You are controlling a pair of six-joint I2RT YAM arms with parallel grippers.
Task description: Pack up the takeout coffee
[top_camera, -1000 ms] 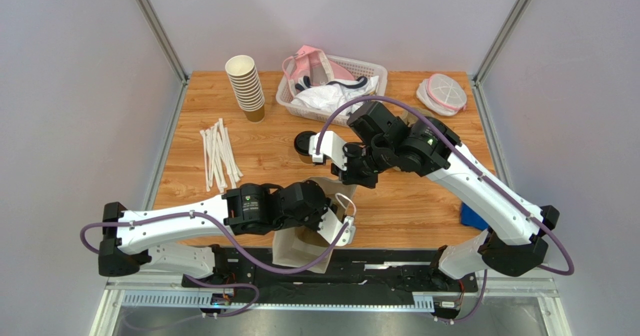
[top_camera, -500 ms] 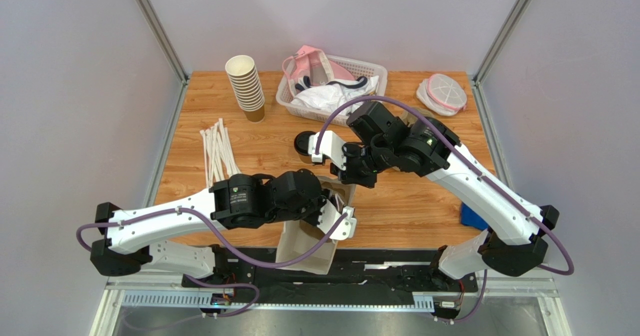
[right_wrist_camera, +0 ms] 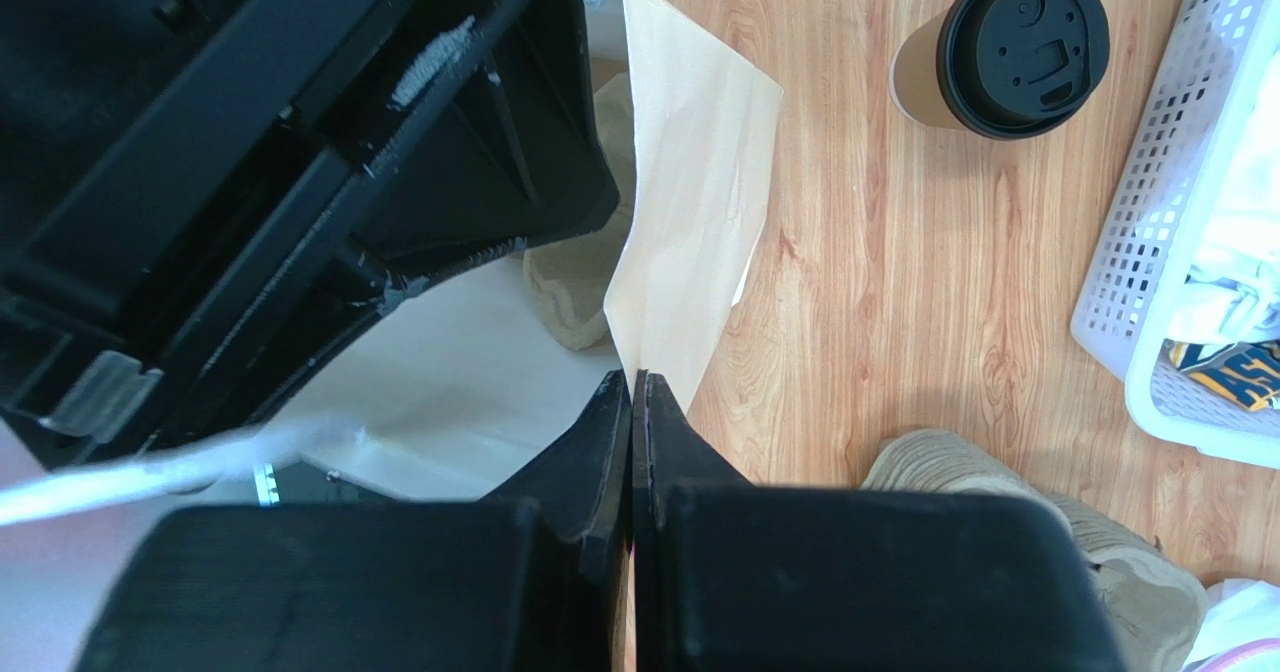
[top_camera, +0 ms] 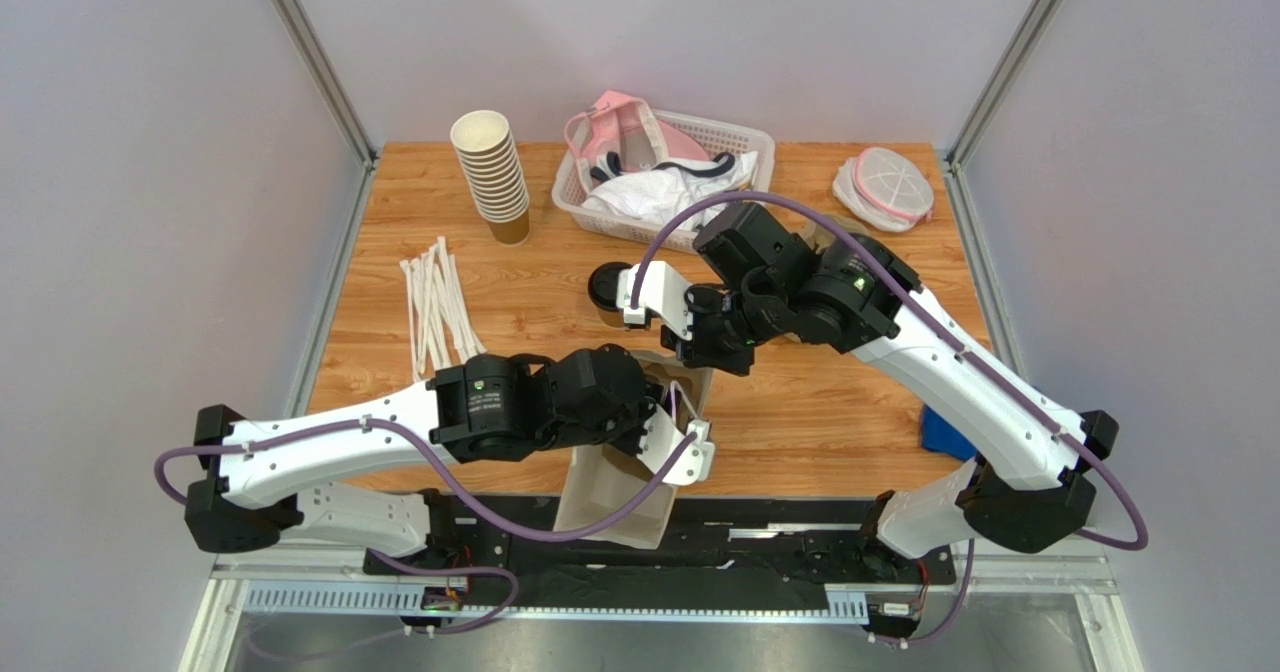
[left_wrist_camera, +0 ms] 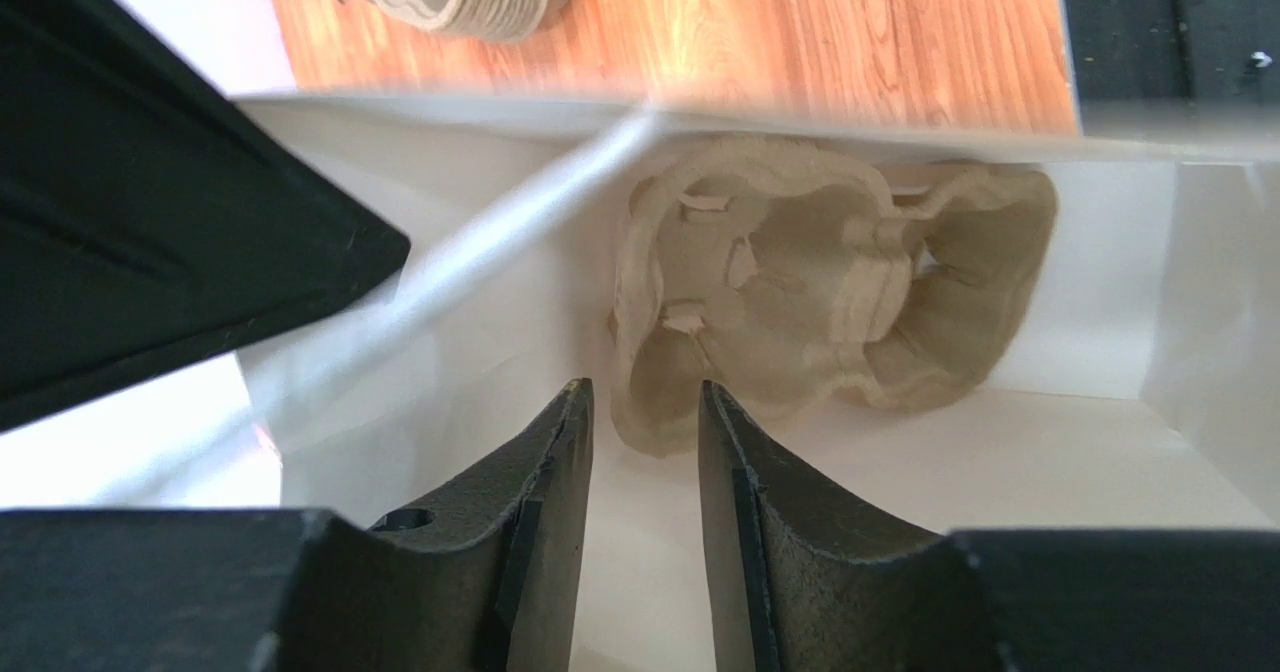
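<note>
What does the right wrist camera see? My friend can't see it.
The right arm's closed black fingers pinch the rim of an open paper bag, with the left arm poking into its mouth. Beyond, on the wooden table, the takeout coffee stands upright beside a white basket.

— What do the arms look like?
— Left arm (top_camera: 338,443) and right arm (top_camera: 962,380): white links, bulky black joints (top_camera: 489,402), and a purple cable (top_camera: 723,198) looping along each.
— And the left gripper (left_wrist_camera: 643,390)?
— Black, with wedge-shaped fingers (left_wrist_camera: 526,545).
</note>
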